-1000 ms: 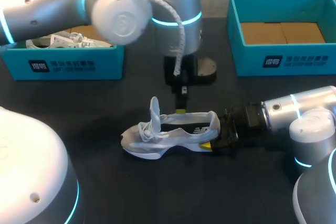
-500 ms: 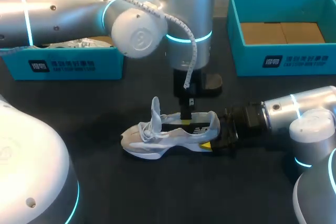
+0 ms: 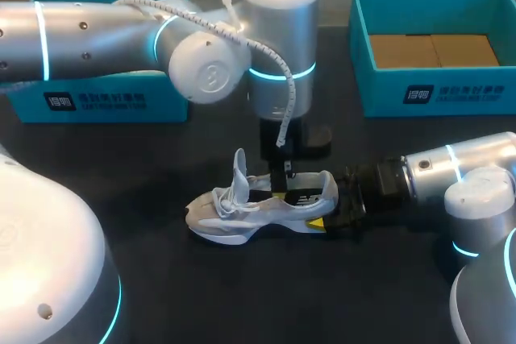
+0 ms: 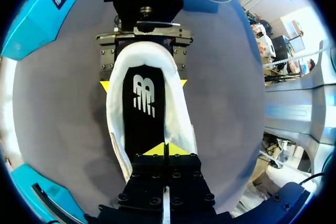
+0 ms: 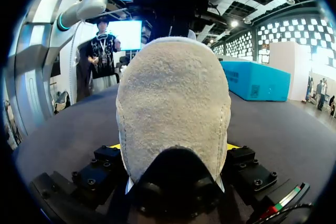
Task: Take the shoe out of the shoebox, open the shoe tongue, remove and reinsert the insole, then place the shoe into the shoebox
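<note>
1. The white shoe lies mid-tabletop, heel toward my right arm.
2. My left fingers, above the shoe a second ago, have dropped into its opening, tips pressed together over the black insole.
3. My right fingers clamp the heel from both sides.

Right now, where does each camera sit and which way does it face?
Head: above and behind, facing down at the table; left hand, right hand show.
Left wrist: on left wrist, facing down into the shoe; left hand shows.
Right wrist: on right wrist, facing the shoe's heel; right hand shows.
All share the shoe.
</note>
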